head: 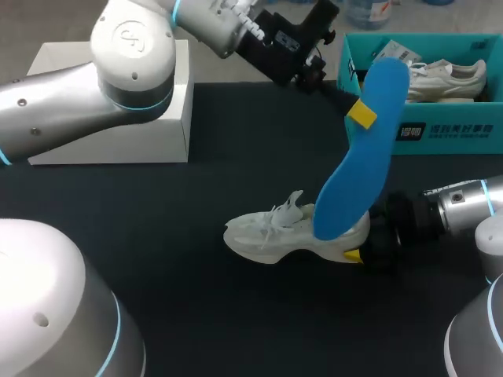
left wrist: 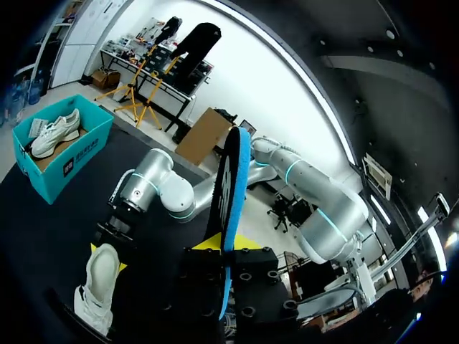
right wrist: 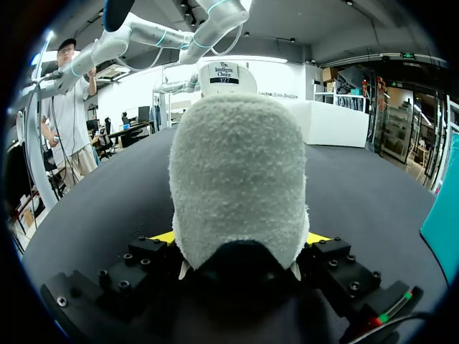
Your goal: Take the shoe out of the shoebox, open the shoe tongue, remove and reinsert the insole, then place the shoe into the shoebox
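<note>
Plainly, the blue insole (head: 363, 161) hangs in front of the white shoe (head: 271, 234) in the head view. It covers the shoe's opening and part of the heel, and one yellow tip of the right gripper (head: 360, 253) shows beside the sole. In the right wrist view the heel fills the middle and the toe is out of sight.

The left arm reaches in from the left across the far side of the table (head: 157, 236). The left gripper (head: 360, 114) is raised, with its fingers clamped on the insole's upper half. The right arm comes in low from the right, its fingers pressed to either side of the heel, and the shoe is at table level with its toe pointing left.

Only the left wrist view shows the insole edge-on between both yellow tips. The teal shoebox (head: 369, 75), with a second shoe (head: 448, 77) inside, stands at the far right, well apart from the held shoe
</note>
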### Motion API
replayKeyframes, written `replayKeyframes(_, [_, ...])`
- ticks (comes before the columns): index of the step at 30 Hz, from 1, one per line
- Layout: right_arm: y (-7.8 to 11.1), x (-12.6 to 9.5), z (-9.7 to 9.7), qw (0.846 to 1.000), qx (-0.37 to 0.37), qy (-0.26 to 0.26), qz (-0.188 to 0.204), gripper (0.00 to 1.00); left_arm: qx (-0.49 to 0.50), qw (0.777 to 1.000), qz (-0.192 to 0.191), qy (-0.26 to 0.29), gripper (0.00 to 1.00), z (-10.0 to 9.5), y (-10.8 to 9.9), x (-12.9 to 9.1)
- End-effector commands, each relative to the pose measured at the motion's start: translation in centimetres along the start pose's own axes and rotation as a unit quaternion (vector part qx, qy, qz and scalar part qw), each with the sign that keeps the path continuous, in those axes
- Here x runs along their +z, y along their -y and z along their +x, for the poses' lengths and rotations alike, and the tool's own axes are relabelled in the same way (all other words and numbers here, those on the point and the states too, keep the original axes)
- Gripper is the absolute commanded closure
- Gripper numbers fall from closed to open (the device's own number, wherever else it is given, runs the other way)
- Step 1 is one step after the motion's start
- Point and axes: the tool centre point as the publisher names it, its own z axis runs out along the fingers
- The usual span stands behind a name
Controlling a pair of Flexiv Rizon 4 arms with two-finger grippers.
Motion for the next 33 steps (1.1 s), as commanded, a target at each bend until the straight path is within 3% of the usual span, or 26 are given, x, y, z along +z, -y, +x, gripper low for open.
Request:
replayKeyframes(1, [0.1, 0.1, 0.1, 1.0, 0.0, 0.0, 0.001, 1.0, -0.01, 0.999, 0.027, -0.016, 1.0, 1.6, -1.8, -1.9])
replayKeyframes(8, [0.1, 0.1, 0.1, 1.0, 0.0, 0.0, 0.001, 1.0, -0.001, 0.998, 0.049, -0.042, 1.0, 4.8, -3.0, -3.7])
replayKeyframes(19, [0.1, 0.1, 0.1, 1.0, 0.0, 0.0, 0.001, 1.0, 0.007, 0.988, 0.121, -0.094, 1.0, 9.4, -3.4, -5.0])
replayKeyframes(27, [0.1, 0.1, 0.1, 1.0, 0.0, 0.0, 0.001, 1.0, 0.005, 0.987, 0.119, -0.106, 1.0, 11.7, -3.7, -4.8])
replayKeyframes(33, [0.1, 0.1, 0.1, 1.0, 0.0, 0.0, 0.001, 1.0, 0.015, 0.989, 0.112, -0.098, 1.0, 12.3, -3.9, -5.0])
